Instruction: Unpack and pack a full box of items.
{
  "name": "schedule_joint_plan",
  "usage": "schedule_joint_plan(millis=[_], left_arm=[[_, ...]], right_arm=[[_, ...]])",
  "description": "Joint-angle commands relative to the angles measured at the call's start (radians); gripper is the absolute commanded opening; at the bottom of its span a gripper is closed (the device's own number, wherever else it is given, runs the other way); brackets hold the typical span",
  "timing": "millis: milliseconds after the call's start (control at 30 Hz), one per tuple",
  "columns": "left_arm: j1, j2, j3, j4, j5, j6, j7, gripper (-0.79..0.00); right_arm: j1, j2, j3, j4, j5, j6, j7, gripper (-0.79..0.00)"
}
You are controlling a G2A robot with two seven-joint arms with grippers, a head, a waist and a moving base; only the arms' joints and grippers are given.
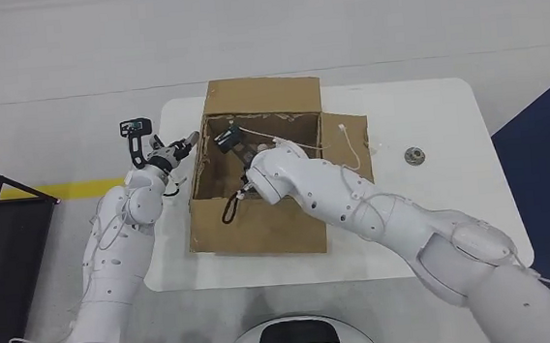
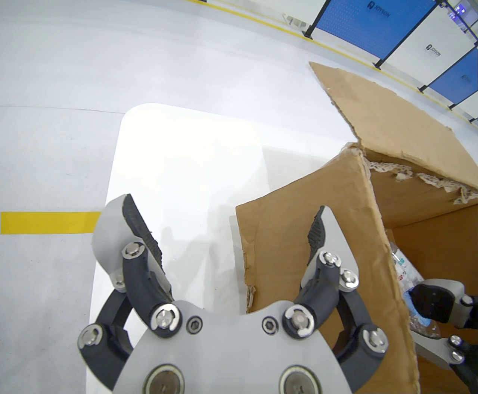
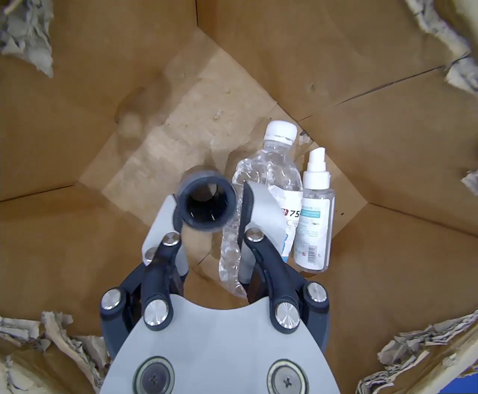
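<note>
Right pincer [image 3: 209, 209] letting go of grey tube [image 3: 206, 174], mid-frame inside box [image 1: 260, 226] | left pincer [image 2: 224, 210] apart beside flap [image 2: 298, 242] | judgement: open fully, move vertically, clear of bottle [image 3: 269, 168] and walls.

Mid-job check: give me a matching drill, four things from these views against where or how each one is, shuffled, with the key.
Things:
1. left tool
2. right tool
3. water bottle
4. small round part

States:
A. lying on the floor of the box, beside a spray bottle
B. open, just outside the box wall
C. resting on the table, outside the box
D. letting go of a grey tube, inside the box

Pairs: 1-B, 2-D, 3-A, 4-C
</note>
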Motion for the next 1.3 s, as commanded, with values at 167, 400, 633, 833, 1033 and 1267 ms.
schedule_joint_plan(millis=[167, 400, 633, 833, 1033, 1267], left_arm=[[0.0, 0.0, 0.0, 0.0, 0.0, 0.0, 0.0, 0.0], [0.0, 0.0, 0.0, 0.0, 0.0, 0.0, 0.0, 0.0], [0.0, 0.0, 0.0, 0.0, 0.0, 0.0, 0.0, 0.0], [0.0, 0.0, 0.0, 0.0, 0.0, 0.0, 0.0, 0.0], [0.0, 0.0, 0.0, 0.0, 0.0, 0.0, 0.0, 0.0], [0.0, 0.0, 0.0, 0.0, 0.0, 0.0, 0.0, 0.0]], right_arm=[[-0.032, 0.037, 0.108, -0.134, -0.011, -0.081, 0.011, 0.0], [-0.263, 0.174, 0.513, -0.488, 0.056, -0.234, 0.108, 0.0], [-0.581, 0.265, 1.032, -0.694, 0.213, -0.391, 0.136, 0.0], [-0.684, 0.294, 1.293, -0.578, 0.302, -0.422, 0.112, 0.0], [-0.677, 0.314, 1.34, -0.411, 0.113, -0.344, 0.097, -0.092], [-0.6, 0.315, 1.201, -0.254, -0.162, -0.235, 0.064, -0.256]])
